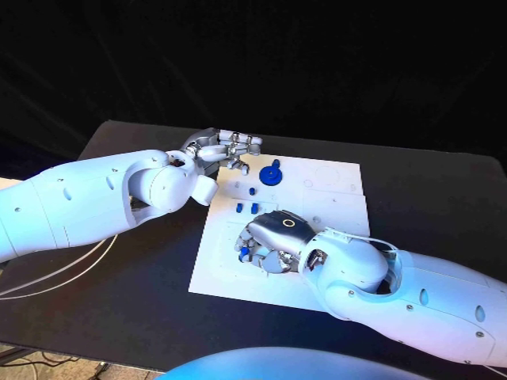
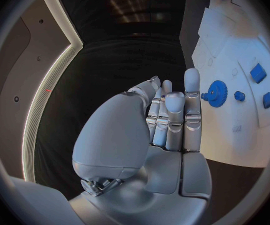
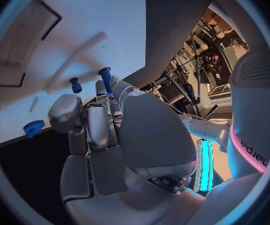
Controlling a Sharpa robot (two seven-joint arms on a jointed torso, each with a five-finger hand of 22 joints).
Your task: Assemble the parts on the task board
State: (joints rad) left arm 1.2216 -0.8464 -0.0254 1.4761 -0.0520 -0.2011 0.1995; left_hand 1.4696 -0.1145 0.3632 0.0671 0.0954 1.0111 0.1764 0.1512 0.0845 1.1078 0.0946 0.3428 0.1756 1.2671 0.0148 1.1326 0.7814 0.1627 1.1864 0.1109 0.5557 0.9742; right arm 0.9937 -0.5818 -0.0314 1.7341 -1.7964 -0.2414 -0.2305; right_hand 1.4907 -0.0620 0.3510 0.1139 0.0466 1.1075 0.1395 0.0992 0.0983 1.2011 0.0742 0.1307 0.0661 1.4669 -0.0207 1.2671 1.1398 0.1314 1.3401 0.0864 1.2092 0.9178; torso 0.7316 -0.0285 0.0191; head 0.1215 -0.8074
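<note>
The white task board (image 1: 322,198) lies in the middle of the black table. A blue gear (image 1: 272,174) (image 2: 217,93) (image 3: 33,128) sits near its far edge, with a small blue peg (image 1: 253,188) (image 2: 239,95) and two blue blocks (image 1: 245,208) (image 2: 257,73) nearer the middle. My left hand (image 1: 219,149) (image 2: 169,117) hovers at the board's far left corner, holding nothing, fingers partly curled. My right hand (image 1: 271,237) (image 3: 104,120) is low over the board's near left part. A long blue peg (image 1: 245,252) (image 3: 105,77) rises right at its fingertips; its lower end is hidden, so a grip is unclear.
Printed outlines mark the board's right half (image 1: 322,178). Bare black table (image 1: 436,198) surrounds the board. White cables (image 1: 59,269) hang off the table's left edge under my left arm.
</note>
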